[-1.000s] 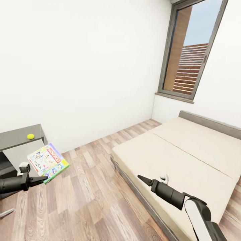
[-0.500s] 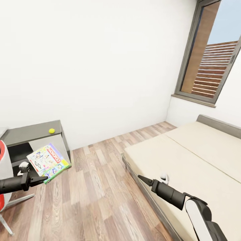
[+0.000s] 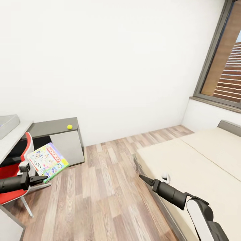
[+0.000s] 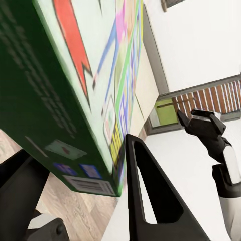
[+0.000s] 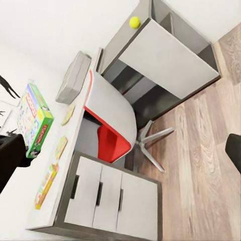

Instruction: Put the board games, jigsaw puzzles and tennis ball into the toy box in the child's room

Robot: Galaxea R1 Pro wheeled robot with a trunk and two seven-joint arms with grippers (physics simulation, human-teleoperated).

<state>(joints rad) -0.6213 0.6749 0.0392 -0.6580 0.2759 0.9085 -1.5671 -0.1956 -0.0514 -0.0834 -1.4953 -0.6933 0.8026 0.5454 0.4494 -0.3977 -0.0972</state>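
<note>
My left gripper (image 3: 41,179) is shut on the lower edge of a colourful board game box (image 3: 47,162), held tilted above the floor. In the left wrist view the box (image 4: 65,90) sits tight against one finger (image 4: 150,201). The yellow tennis ball (image 3: 69,127) lies on a low grey table (image 3: 50,127) by the wall, also seen as ball (image 5: 134,22). A grey toy box (image 3: 6,123) stands on the desk (image 5: 75,135), with flat puzzle pieces (image 5: 60,147) lying near it. My right gripper (image 3: 143,178) hangs open and empty beside the bed.
A red swivel chair (image 3: 15,169) stands at the desk, just behind my left arm. The desk has a drawer unit (image 5: 100,198). The bed (image 3: 201,157) fills the right side under a window (image 3: 227,63). Wooden floor (image 3: 100,187) lies between bed and desk.
The whole view has swung left, so the camera moved: the bed and window slid right, while the desk, red chair and toy box came into view. Both arms keep their pose, the game still held.
</note>
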